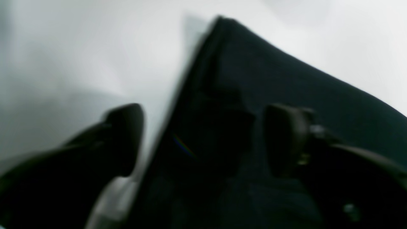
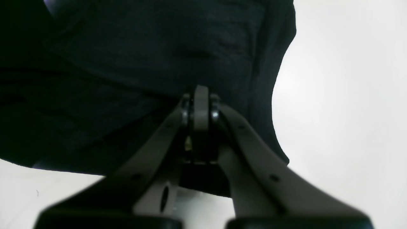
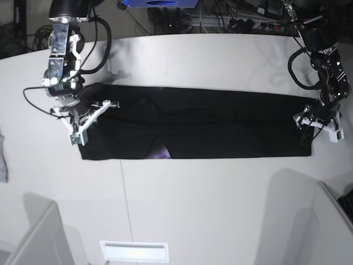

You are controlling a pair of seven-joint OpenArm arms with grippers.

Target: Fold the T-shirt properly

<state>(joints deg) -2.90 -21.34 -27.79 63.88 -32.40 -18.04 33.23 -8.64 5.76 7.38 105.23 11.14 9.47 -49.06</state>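
Note:
The black T-shirt lies on the white table as a long flat strip, and a bit of purple print shows at its front edge. At the strip's right end my left gripper stands open. In the left wrist view this gripper straddles the T-shirt edge, one finger over bare table, the other over cloth. My right gripper sits at the strip's left end. Seen from the right wrist, it is shut on the T-shirt.
A small grey cloth lies at the table's far left edge. Grey partitions rise at the front left and front right. Cables and gear crowd the space behind the table's back edge.

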